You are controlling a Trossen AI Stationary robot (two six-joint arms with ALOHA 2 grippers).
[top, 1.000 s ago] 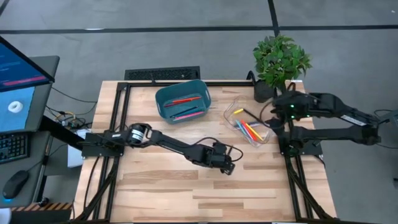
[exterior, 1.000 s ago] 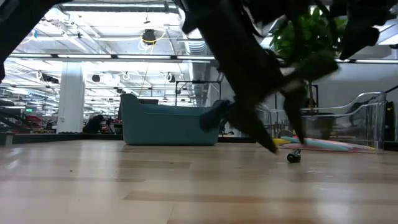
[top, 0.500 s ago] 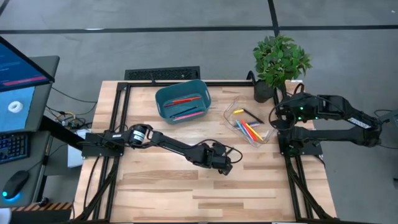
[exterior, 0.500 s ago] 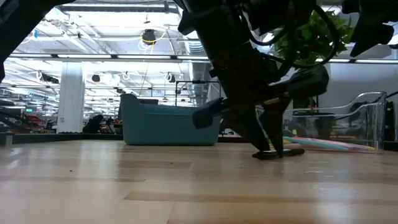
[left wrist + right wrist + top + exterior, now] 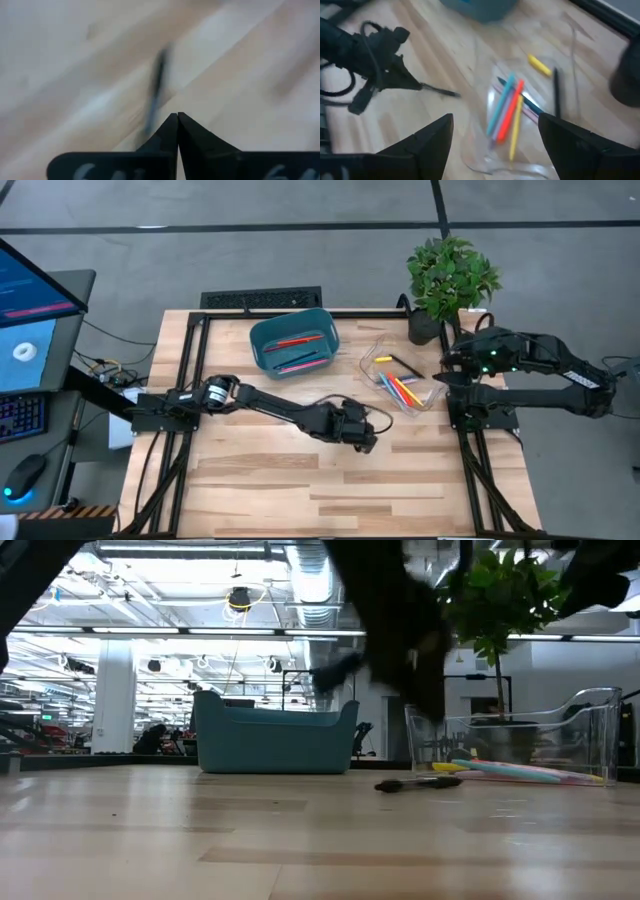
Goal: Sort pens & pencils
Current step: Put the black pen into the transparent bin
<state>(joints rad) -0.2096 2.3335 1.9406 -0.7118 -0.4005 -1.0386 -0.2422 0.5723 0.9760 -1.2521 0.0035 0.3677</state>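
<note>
Left gripper (image 5: 366, 442): centre of the high view, low over the bench (image 5: 260, 480); fingers (image 5: 172, 131) pressed together tip to tip in its wrist view, holding nothing.

Dark pen (image 5: 418, 783): flat on the bench, right of centre in the low view, just in front of the clear tray (image 5: 510, 740); in the left wrist view a dark streak (image 5: 156, 90) just beyond the fingertips, apart from them.

Change: half a second ago the left gripper stood on the bench right at this pen; it has since lifted and the pen lies alone. A second ago only the pen's end showed there.

Meaning for task: judged a missed or slipped pick; this pen is unsorted and wants another approach.

Right gripper (image 5: 495, 145): upper right of the high view, near the tray; fingers wide apart, empty. It has drifted slightly over the last second.

Sorted so far: red and pink sticks (image 5: 297, 350) in the teal bin (image 5: 262, 336); yellow, orange, blue and black ones (image 5: 400, 385) in the tray.

Low view only: pen lying free, clear of the gripper.

High view only: which arm is which; bin contents. The pen is largely hidden by the gripper here.

Right wrist view only: left gripper and pen side by side, the pen (image 5: 442, 90) jutting past the fingertips.
</note>
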